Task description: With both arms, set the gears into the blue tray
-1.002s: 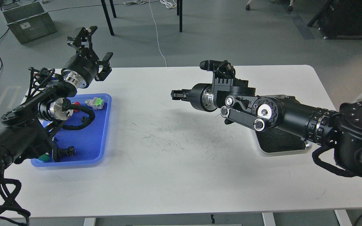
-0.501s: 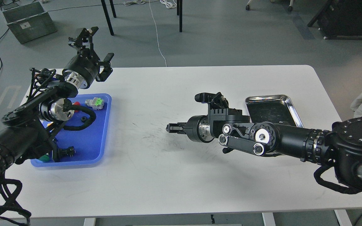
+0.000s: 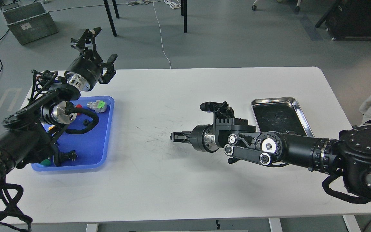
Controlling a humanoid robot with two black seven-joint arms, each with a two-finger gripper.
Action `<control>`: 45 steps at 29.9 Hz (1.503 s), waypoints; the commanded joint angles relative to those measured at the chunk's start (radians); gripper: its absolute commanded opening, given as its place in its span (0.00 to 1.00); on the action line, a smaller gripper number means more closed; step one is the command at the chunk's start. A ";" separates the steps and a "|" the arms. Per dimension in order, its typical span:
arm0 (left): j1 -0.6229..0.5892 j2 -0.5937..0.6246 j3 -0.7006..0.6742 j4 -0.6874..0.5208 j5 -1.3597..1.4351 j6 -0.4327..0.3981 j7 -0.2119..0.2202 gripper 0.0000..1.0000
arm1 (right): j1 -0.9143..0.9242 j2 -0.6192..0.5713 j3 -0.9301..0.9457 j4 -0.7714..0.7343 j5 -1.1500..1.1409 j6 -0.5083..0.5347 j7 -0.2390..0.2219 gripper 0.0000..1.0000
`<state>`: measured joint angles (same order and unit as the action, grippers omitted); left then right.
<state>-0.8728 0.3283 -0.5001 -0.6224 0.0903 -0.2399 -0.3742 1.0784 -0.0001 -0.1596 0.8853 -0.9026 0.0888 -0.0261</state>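
The blue tray (image 3: 107, 138) lies at the table's left, partly under my left arm. One gear (image 3: 85, 121), a tiny black ring, rests on the tray floor near its middle. My left gripper (image 3: 99, 46) is raised above the tray's far edge, its fingers spread wide and nothing between them. My right gripper (image 3: 173, 136) points left, low over the middle of the table and well apart from the blue tray. Its dark fingers merge into one narrow tip, so anything held there is hidden.
A shiny steel tray (image 3: 299, 111) with a black inside sits at the right, behind my right forearm. In the blue tray lie a grey-and-green connector (image 3: 97, 105), a red button (image 3: 79, 106), a green button (image 3: 45, 162) and a black part (image 3: 69, 155). Scuff marks streak the tabletop's middle.
My right arm has dropped from over the steel tray toward the table's middle, uncovering that tray; over the last half second it barely shifted. The left arm is almost still.
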 commanded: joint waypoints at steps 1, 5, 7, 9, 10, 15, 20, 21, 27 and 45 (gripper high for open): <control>0.000 0.000 0.000 0.001 0.000 -0.001 0.000 0.98 | 0.000 0.000 0.000 0.011 0.002 -0.021 0.008 0.63; 0.000 0.000 0.000 0.000 0.000 0.001 0.000 0.98 | 0.001 0.000 0.000 0.014 0.004 -0.058 0.012 0.72; 0.000 0.000 0.000 0.000 -0.001 -0.001 0.000 0.98 | 0.003 0.000 0.000 0.014 0.016 -0.067 0.015 0.78; 0.000 0.000 0.000 0.000 -0.001 0.001 0.000 0.98 | 0.005 0.000 0.002 0.011 0.025 -0.073 0.031 0.82; 0.000 0.000 0.000 0.001 0.000 0.001 0.000 0.98 | 0.006 0.000 0.003 0.009 0.025 -0.078 0.040 0.83; 0.000 0.003 0.002 0.000 0.000 0.001 0.000 0.98 | 0.015 0.000 0.047 -0.012 0.030 -0.086 0.049 0.88; 0.000 0.008 0.002 0.000 0.000 -0.001 0.000 0.98 | 0.021 0.000 0.173 -0.100 0.068 -0.075 0.049 0.92; -0.002 0.009 0.002 0.000 0.000 -0.001 0.000 0.98 | 0.021 0.000 0.196 -0.112 0.082 -0.075 0.048 0.92; -0.002 0.046 0.005 -0.019 0.002 -0.003 0.001 0.98 | 0.026 0.000 0.383 -0.132 0.143 -0.064 0.049 0.93; 0.017 0.386 0.080 -0.520 0.167 0.062 0.011 0.98 | -0.173 -0.471 0.896 -0.072 0.683 0.170 0.049 0.94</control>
<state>-0.8548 0.6648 -0.4525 -1.0197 0.1944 -0.2120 -0.3639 0.9746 -0.4198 0.6534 0.8148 -0.2897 0.2241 0.0230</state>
